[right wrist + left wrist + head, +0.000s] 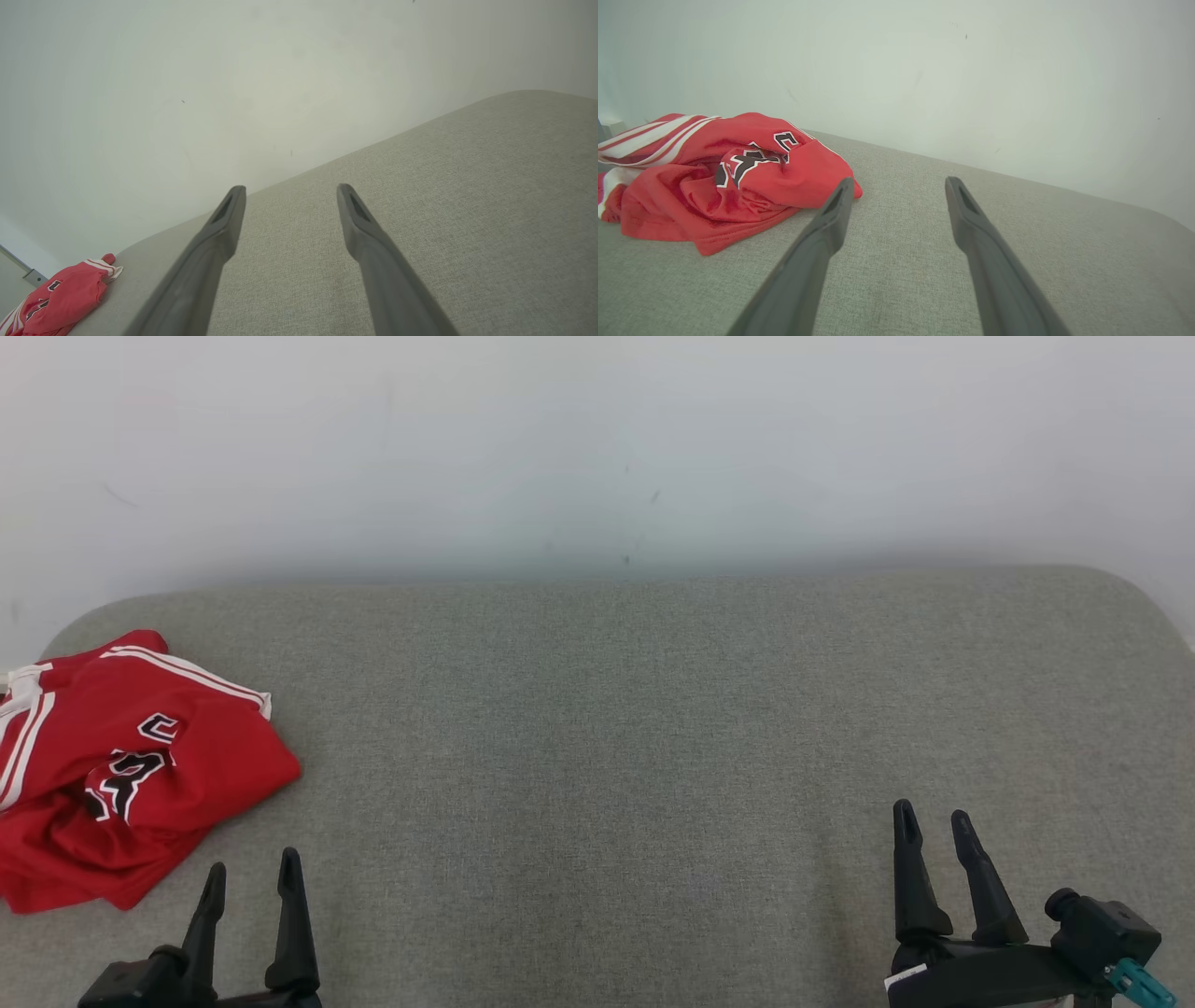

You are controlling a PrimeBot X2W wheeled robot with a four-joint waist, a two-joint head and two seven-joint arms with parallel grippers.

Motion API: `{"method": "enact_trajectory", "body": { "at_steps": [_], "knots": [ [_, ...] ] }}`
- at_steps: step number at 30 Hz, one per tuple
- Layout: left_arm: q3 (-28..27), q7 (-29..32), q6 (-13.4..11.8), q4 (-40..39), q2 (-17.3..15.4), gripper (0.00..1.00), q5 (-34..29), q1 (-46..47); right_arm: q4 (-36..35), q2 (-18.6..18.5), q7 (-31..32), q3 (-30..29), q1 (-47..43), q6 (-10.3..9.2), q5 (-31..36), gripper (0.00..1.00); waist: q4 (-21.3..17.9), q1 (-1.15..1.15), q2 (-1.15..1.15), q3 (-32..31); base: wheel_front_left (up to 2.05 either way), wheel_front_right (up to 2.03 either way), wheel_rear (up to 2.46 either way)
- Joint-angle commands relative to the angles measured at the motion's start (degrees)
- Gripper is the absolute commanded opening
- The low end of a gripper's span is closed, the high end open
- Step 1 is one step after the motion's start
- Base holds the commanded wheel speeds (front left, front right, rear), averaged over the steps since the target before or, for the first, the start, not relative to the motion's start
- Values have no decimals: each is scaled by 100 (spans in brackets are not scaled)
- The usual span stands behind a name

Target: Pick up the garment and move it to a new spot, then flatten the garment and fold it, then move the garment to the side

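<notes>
Head view, progress: honestly looked like nothing was done yet. The garment [131, 761] was a crumpled red heap, not flat and not folded, so my guess is the pick-up, the move, the flattening, the fold and the final shift to the side were all left to do.
Head view, garment spot: it sat at the far left of the grey padded surface [607, 756], running off the left edge of the picture, with the black lettering bunched up on top.
Head view, left arm: the left gripper [253, 861] was low at the bottom left with its fingers pointing up the picture. It was near the heap's closest hem but not touching it, jaws apart and nothing in them.
Head view, right arm: the right gripper [931, 811] was at the bottom right, well apart from the garment, also spread and empty.
Left wrist view, garment: the heap [714, 186] lay ahead and to the left, with the striped trim at its far side.
Left wrist view, jaws: the left gripper [900, 181] was wide open over bare fabric. Its left finger crossed in front of the heap's corner, though I couldn't tell if it made contact.
Right wrist view, jaws: the right gripper [290, 188] was wide open, holding nothing, and aimed at the wall [233, 70] over the surface.
Right wrist view, garment: it was just a small red lump [60, 298] way off in the bottom left corner.
</notes>
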State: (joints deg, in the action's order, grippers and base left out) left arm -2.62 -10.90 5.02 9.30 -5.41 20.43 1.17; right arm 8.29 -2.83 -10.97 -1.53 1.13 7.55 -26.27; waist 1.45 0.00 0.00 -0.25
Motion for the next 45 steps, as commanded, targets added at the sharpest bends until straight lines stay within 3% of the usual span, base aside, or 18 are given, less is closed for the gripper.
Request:
{"method": "enact_trajectory", "body": {
  "at_steps": [1,35,45],
  "knots": [
    [-19,-59,6,-48,-13,100,-176,-46,-55,-6,-53,17,-15,-9,157,100,2,0,0,-1,0,0,0],
    [-171,-433,67,-131,77,100,-1678,-147,-122,-6,-426,111,-119,-12,1388,100,76,0,0,-21,0,0,0],
    [-228,-433,30,188,97,100,-1634,-129,-46,-6,-431,74,-141,-12,1380,100,73,0,0,-55,0,0,0]
  ]
}}
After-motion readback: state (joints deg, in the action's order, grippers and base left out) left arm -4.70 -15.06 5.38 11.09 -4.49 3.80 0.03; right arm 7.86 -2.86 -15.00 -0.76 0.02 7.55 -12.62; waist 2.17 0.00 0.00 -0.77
